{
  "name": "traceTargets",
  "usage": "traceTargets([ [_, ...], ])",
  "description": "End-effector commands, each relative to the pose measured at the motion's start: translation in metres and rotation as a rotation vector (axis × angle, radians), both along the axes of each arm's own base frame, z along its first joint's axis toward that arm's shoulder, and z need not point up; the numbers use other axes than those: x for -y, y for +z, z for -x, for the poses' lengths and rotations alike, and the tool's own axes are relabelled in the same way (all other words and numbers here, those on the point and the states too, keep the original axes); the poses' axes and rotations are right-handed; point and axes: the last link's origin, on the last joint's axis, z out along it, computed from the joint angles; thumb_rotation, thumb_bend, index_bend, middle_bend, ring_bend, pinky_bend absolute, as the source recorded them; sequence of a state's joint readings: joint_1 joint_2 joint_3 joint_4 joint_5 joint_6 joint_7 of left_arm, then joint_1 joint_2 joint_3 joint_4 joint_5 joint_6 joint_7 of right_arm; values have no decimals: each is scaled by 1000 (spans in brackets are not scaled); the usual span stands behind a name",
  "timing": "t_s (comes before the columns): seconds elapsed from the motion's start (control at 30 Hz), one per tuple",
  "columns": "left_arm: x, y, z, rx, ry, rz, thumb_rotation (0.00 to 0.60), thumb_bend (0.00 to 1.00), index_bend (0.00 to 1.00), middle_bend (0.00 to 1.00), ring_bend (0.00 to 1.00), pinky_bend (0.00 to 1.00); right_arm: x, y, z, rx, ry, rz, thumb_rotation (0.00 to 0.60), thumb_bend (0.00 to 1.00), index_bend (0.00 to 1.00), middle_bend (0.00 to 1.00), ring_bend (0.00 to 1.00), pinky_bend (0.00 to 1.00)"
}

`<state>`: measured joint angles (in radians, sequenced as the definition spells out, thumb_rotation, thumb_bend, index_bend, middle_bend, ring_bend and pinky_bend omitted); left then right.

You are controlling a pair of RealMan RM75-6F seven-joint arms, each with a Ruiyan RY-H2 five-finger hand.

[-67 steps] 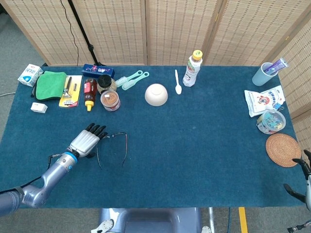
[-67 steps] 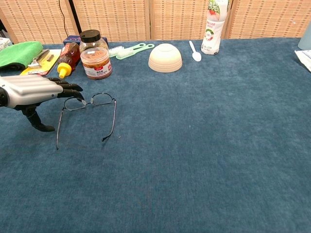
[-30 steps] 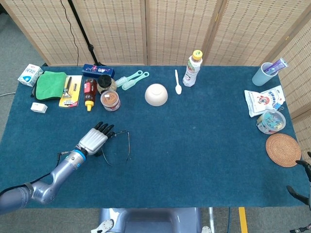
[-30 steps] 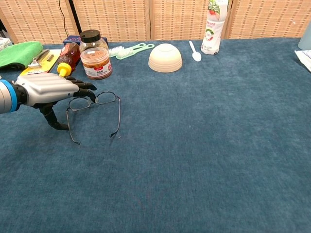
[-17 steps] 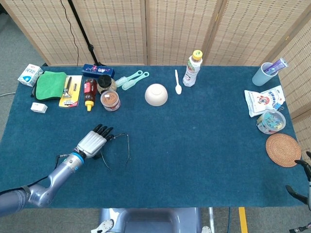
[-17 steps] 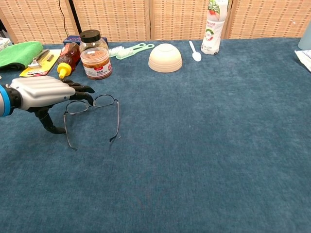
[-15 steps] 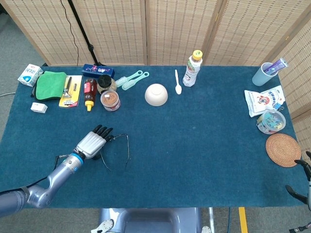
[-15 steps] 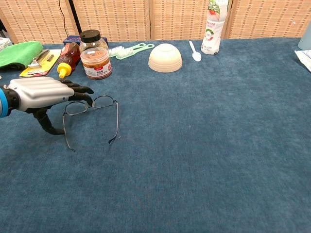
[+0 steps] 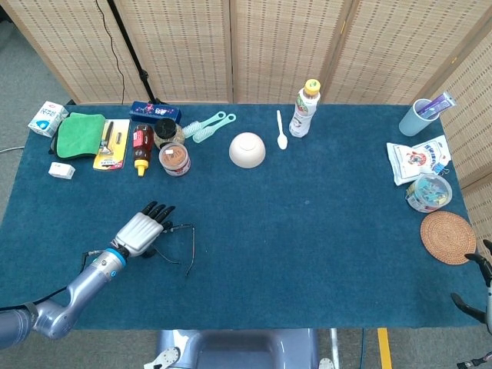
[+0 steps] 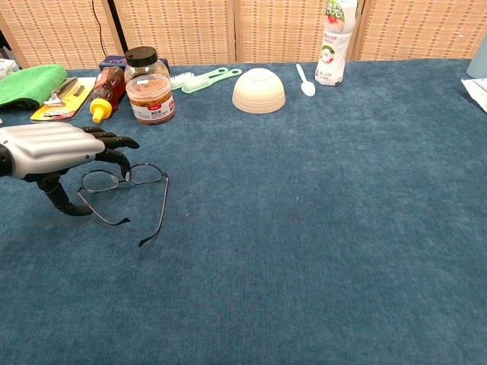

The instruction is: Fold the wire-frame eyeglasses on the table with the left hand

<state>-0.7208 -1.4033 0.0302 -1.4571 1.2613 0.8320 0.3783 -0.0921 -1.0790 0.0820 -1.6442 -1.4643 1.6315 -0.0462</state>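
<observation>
The wire-frame eyeglasses (image 10: 124, 179) lie on the blue table cloth (image 10: 319, 228) at the front left, lenses facing away from me. My left hand (image 10: 50, 149) hovers over their left end, its dark fingertips (image 10: 114, 157) touching the frame by the left lens and its thumb (image 10: 62, 202) down on the cloth. The left temple is swung partway inward under the lenses; the right temple sticks straight out toward me. From the head view, the eyeglasses (image 9: 190, 244) lie just right of the left hand (image 9: 139, 230). Only dark fingers of the right hand (image 9: 478, 283) show at the frame's lower right edge, spread and holding nothing.
Behind the eyeglasses stand a jar (image 10: 150, 97), a sauce bottle (image 10: 104, 93), a green cloth (image 10: 30, 84), two brushes (image 10: 205, 77), a white bowl (image 10: 259, 90), a spoon (image 10: 304, 80) and a drink bottle (image 10: 335, 39). At the far right are a cup (image 9: 419, 117), snack packs (image 9: 419, 160) and a woven coaster (image 9: 447, 237).
The left hand has pulled back toward the front left, dragging the eyeglasses along. The left temple has swung inward from pointing at me to lying partly under the lenses.
</observation>
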Motion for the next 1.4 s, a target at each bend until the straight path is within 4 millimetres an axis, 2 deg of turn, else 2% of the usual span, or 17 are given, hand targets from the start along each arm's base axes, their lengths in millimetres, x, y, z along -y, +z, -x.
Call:
traceTargets([
  [0.03, 1, 0, 1, 1, 1, 0, 559, 233, 393, 0, 0, 0, -1, 0, 0, 0, -2, 0, 600, 14, 288, 103, 161, 252],
  [0.67, 20, 4, -5, 20, -48, 3, 587, 236, 462, 0, 0, 0, -3, 1, 1, 8, 3, 3, 600, 13, 294, 103, 161, 252],
  [0.77, 20, 4, -5, 14, -49, 3, 586, 236, 426, 0, 0, 0, -4, 2, 1, 9, 2, 4, 600, 13, 295, 103, 161, 252],
  [1.0, 19, 9, -7, 25, -47, -19, 585, 235, 270, 0, 0, 0, -4, 2, 0, 11, 3, 7, 600, 14, 295, 103, 161, 252],
  [1.4, 30, 36, -4, 40, -17, -66, 588, 235, 44, 0, 0, 0, -2, 1, -1, 17, 19, 6, 600, 14, 296, 103, 161, 255],
])
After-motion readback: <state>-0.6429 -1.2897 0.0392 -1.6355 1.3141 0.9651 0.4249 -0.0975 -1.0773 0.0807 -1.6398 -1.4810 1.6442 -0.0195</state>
